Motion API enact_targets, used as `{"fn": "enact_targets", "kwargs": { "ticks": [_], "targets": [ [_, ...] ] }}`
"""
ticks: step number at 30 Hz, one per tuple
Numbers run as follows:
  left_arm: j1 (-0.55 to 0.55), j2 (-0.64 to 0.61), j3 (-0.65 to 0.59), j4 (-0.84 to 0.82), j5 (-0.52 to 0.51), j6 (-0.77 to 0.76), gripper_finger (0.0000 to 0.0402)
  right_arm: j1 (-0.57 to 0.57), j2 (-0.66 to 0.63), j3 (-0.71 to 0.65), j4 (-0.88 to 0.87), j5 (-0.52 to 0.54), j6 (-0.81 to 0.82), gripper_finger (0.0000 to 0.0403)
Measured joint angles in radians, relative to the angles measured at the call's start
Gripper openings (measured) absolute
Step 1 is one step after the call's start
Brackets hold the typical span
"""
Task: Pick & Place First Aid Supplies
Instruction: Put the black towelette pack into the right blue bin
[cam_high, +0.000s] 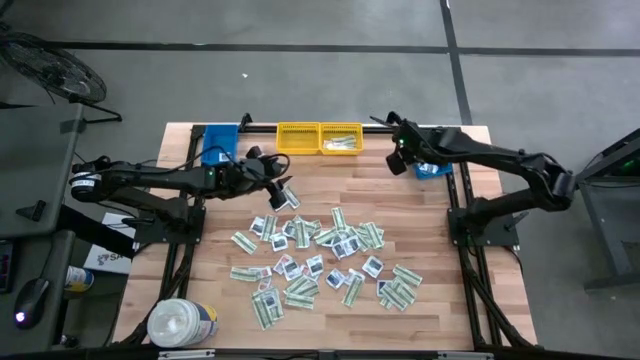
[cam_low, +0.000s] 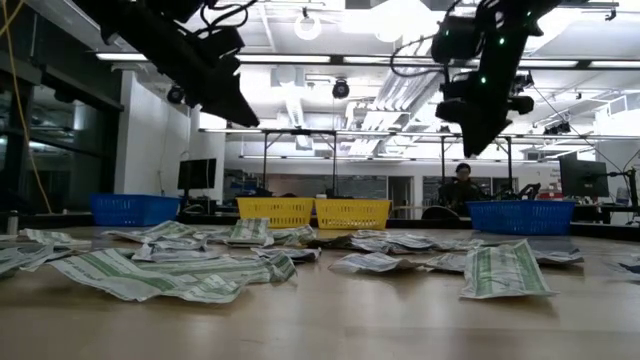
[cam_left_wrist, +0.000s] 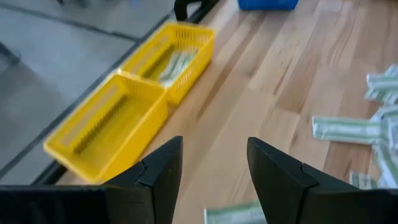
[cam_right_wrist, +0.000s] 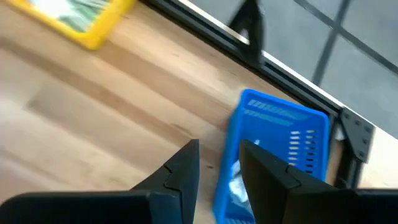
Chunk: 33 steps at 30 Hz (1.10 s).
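From above, the packets (cam_high: 325, 258) are scattered all over the middle of the wooden table (cam_high: 440, 300), strips and little squares mixed together. Left gripper (cam_high: 287, 192) sits at the pile's far-left edge with a pale packet right at its tip, can't tell if it's touching. Right gripper (cam_high: 400, 160) hangs beside the right blue bin (cam_high: 432, 168). Two yellow bins (cam_high: 319, 138) sit at the far edge, another blue bin (cam_high: 218, 140) far left, and a white tub (cam_high: 182, 322) at the near-left corner.

Low view: packets (cam_low: 190, 272) lie flat and crumpled, both arms up above them.

Left wrist: fingers (cam_left_wrist: 158, 174) spread apart, nothing between them, yellow bins (cam_left_wrist: 134, 102) ahead, one with strips in it.

Right wrist: fingers (cam_right_wrist: 183, 168) apart with a narrow gap, empty, blue bin (cam_right_wrist: 273, 152) just beyond with something white inside.
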<state>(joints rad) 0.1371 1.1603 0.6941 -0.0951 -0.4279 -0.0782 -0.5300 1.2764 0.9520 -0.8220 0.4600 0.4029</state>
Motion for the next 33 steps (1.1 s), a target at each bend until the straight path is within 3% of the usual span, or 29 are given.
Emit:
{"fn": "enact_targets", "kwargs": {
  "ticks": [8, 18, 25, 33],
  "targets": [
    [0.023, 0.000, 0.000, -0.158, 0.022, -0.156, 0.0177, 0.167, -0.013, 0.000, 0.066, 0.008, 0.001, 0.0108],
    [0.264, 0.064, 0.000, -0.264, 0.433, -0.276, 0.0177, 0.348, -0.013, 0.000, 0.164, 0.070, 0.012, 0.0108],
    [0.357, 0.192, 0.000, -0.290, 0.591, -0.275, 0.0177, 0.443, -0.013, 0.000, 0.173, 0.104, 0.018, 0.0108],
    [0.388, 0.290, 0.000, -0.291, 0.588, -0.273, 0.0177, 0.499, -0.013, 0.000, 0.176, 0.145, 0.019, 0.0108]
  ]
}}
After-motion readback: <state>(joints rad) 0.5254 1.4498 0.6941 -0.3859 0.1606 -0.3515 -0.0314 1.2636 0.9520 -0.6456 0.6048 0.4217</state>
